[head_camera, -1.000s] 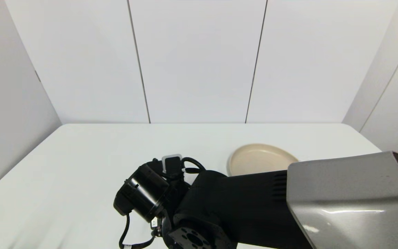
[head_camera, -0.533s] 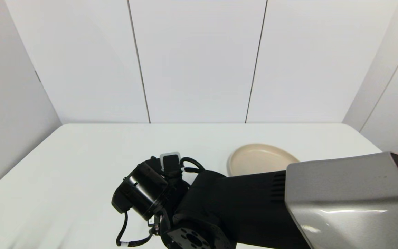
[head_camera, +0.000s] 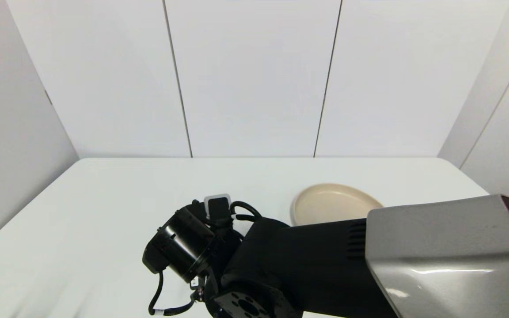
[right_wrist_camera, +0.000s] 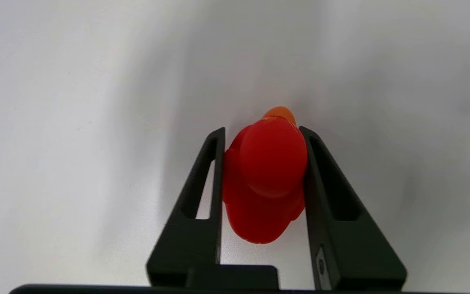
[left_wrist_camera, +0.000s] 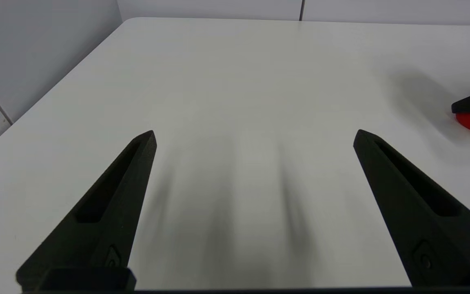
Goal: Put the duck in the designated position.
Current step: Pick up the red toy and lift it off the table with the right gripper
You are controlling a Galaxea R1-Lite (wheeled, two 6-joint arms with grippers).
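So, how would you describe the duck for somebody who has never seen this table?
On the white table, find the right pincer. Between its black fingers sits the duck: small, glossy red, orange beak, unlike the wide beige plate.

- The duck (right_wrist_camera: 264,179) is coloured glossy red, with an orange beak.
- The plate (head_camera: 325,204) is coloured plain beige.
- The table (head_camera: 104,212) is coloured white.
- The right gripper (right_wrist_camera: 262,134) is coloured black.

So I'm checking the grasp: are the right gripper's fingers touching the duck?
Touching. The right wrist view shows the right gripper with both fingers pressed against the duck's sides, no gap visible.
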